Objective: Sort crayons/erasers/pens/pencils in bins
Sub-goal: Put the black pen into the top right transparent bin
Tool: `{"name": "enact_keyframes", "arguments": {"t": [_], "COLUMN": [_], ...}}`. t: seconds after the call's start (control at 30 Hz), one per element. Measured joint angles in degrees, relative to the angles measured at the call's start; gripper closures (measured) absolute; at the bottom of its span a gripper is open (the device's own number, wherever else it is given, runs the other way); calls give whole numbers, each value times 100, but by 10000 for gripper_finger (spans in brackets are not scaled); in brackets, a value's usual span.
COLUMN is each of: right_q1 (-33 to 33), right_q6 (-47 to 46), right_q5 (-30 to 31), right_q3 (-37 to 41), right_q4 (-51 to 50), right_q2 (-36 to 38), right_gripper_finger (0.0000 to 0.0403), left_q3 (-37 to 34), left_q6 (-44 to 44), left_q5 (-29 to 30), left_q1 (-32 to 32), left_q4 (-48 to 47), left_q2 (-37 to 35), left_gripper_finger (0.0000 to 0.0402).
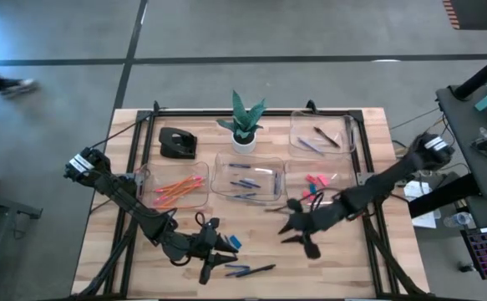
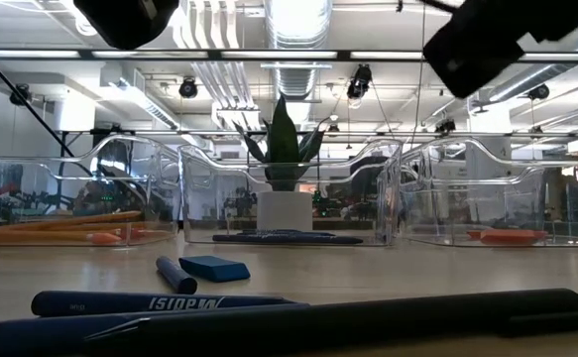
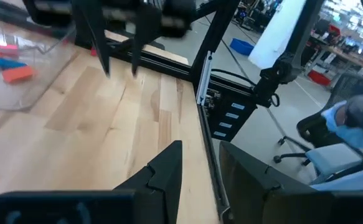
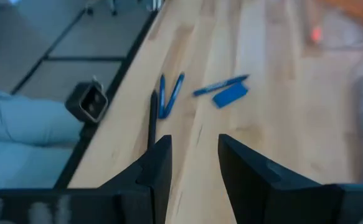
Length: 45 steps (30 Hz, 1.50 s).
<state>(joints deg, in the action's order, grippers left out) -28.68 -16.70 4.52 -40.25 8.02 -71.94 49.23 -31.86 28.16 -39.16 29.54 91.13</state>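
Both grippers hover empty with fingers spread: the left gripper (image 1: pixel 214 269) over the front edge, the right gripper (image 1: pixel 297 227) near mid-table. Between fetches, I'd say. Loose pens (image 1: pixel 250 271) and a blue eraser (image 1: pixel 232 243) lie just beside the left one; next the right gripper must drop onto one. The bins (image 1: pixel 245 193) sit behind, bare wood between, but the table edge (image 1: pixel 226 294) is close.

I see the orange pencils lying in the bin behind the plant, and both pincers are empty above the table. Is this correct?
Not quite. The high view shows the orange pencils in the leftmost bin of the front row, left of the plant, not behind it. The rest holds: the left pincer and right pincer are both empty above the table.
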Motion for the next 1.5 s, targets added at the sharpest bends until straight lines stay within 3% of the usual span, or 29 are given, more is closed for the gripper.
{"name": "enact_keyframes", "arguments": {"t": [0.33, 0.73, 1.17, 1.33, 1.5], "right_q1": [-287, -615, -635, -670, -687], "right_q6": [92, 336, 279, -28, -187], "right_q5": [-19, -51, 66, 661, 884], "right_q3": [-1031, -2451, -2997, -3021, -3014], "right_q4": [132, -73, -450, -883, -1104], "right_q2": [-2016, -3577, -4302, -4302, -4302], "right_gripper_finger": [282, 282, 282, 287, 319], "left_q3": [-2, -2, -4, -4, -4], "left_q6": [-98, -292, -389, -385, -382], "left_q5": [2, 38, 87, 87, 87], "left_q1": [-113, -234, -236, -236, -236], "left_q4": [-2, -4, -5, -4, -7], "left_q2": [0, 0, 0, 0, 0], "left_gripper_finger": [310, 310, 310, 310, 310]}}
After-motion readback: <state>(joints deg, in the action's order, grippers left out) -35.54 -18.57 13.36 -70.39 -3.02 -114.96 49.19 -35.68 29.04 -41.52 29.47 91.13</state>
